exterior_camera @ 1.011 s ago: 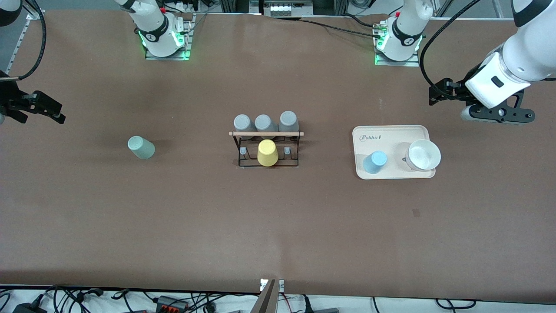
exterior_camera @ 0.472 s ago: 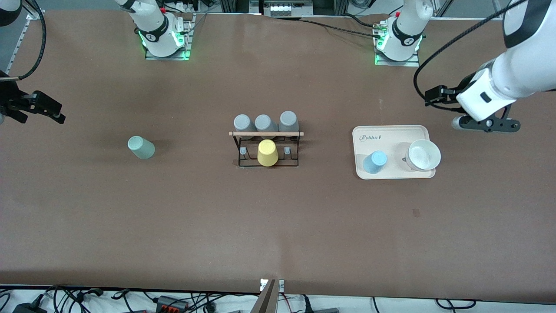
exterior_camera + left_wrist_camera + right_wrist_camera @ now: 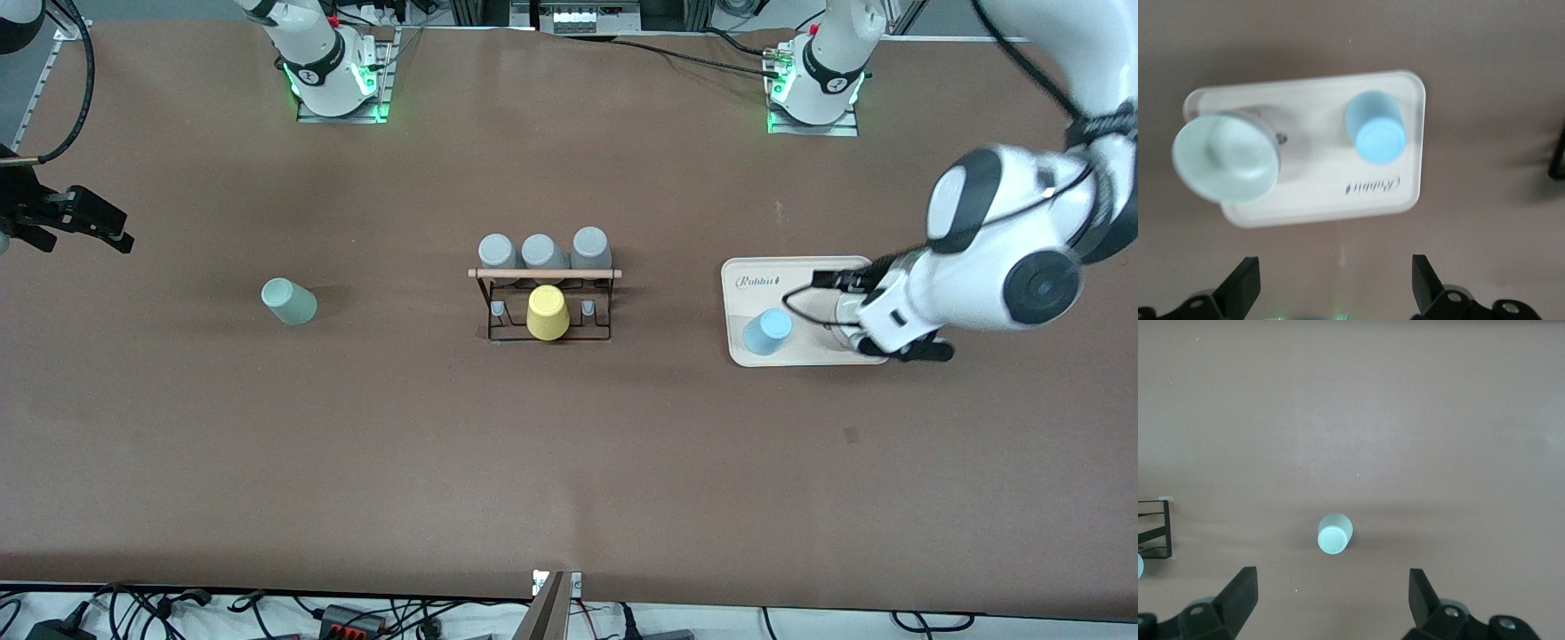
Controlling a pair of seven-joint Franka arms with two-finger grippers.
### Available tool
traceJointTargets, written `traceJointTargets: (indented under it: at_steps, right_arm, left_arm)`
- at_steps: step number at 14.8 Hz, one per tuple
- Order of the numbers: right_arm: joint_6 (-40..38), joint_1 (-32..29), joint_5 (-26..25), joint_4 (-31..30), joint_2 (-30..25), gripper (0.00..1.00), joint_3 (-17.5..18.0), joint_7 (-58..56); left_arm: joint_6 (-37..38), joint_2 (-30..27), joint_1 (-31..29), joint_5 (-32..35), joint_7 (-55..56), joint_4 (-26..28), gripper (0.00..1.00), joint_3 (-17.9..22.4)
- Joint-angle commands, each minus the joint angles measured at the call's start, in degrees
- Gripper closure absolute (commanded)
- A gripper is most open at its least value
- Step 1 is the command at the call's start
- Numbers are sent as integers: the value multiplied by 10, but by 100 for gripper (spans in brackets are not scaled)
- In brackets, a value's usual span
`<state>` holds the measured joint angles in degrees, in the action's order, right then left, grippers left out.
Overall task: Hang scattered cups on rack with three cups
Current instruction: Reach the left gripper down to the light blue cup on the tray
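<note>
A light blue cup (image 3: 766,331) stands upside down on a cream tray (image 3: 800,276) toward the left arm's end of the table. In the left wrist view this cup (image 3: 1375,128) lies well ahead of my open, empty left gripper (image 3: 1336,293), which hangs over the tray's bowl end. A sage green cup (image 3: 289,301) stands upside down on the bare table toward the right arm's end. My right gripper (image 3: 82,238) waits open and empty at that end, with the green cup (image 3: 1335,533) ahead of its fingers (image 3: 1333,603). The black wire rack (image 3: 545,274) stands mid-table.
The rack carries three grey cups (image 3: 542,252) along its wooden rod and a yellow cup (image 3: 547,313) on the side nearer the camera. A white bowl (image 3: 1225,158) shares the tray (image 3: 1311,200) with the blue cup. The left arm (image 3: 996,267) covers it in the front view.
The left arm has swung from beside the tray's end to over the tray, now covering the bowl in the front view. The right arm and all cups have not moved.
</note>
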<state>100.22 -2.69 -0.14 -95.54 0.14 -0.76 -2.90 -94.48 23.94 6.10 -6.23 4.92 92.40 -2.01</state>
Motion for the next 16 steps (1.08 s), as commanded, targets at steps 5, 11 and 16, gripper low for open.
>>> traceJointTargets:
  at_steps: [5, 11, 16]
  right_arm:
    - [-1, -2, 2, -1, -6, 0, 2, -8]
    - [-3, -2, 2, -1, -8, 0, 2, -8]
    - [-5, -2, 2, -1, -8, 0, 2, -8]
  left_arm:
    - [-105, 76, 5, -12, 2, 31, 0, -15]
    - [-123, 102, 19, -16, 4, 32, 0, -17]
    - [-143, 115, 30, -17, 4, 36, 0, -17]
